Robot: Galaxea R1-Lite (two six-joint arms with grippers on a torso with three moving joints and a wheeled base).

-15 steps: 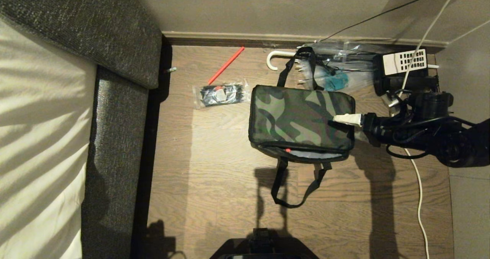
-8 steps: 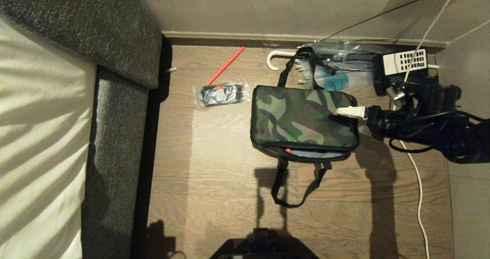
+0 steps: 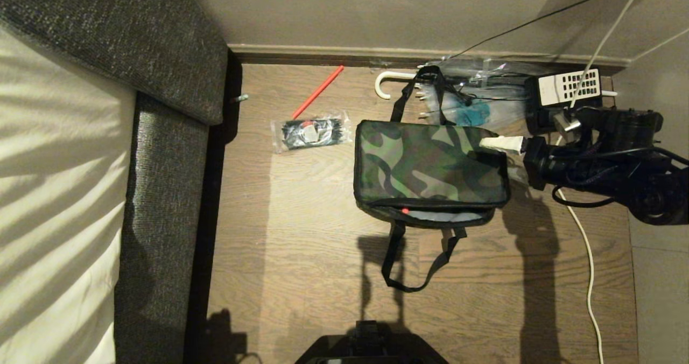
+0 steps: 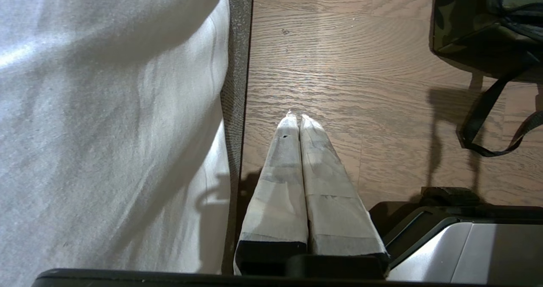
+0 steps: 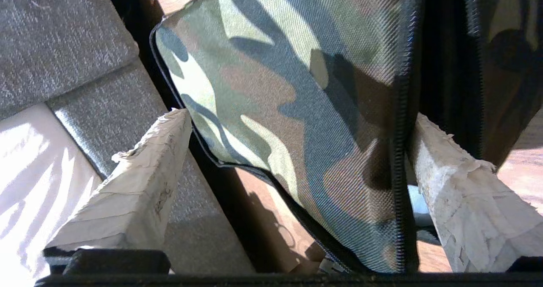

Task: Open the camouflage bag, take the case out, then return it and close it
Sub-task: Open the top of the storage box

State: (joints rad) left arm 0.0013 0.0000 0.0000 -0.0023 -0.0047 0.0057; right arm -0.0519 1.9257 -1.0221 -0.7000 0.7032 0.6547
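Between the right gripper's (image 5: 292, 168) spread fingers (image 5: 144, 172): camouflage bag (image 5: 297, 87).

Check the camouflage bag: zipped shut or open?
Partly open: the camouflage bag gapes along its near edge, showing a pale interior and a red spot; its lid lies down.

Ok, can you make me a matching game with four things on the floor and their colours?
Things:
1. bag
2. stick near the wall
3. curved umbrella handle
4. strap loop on the bag's near side

Colours:
A. white
B. black
C. green and dark camouflage
D. red

Pairs: 1-C, 2-D, 3-A, 4-B
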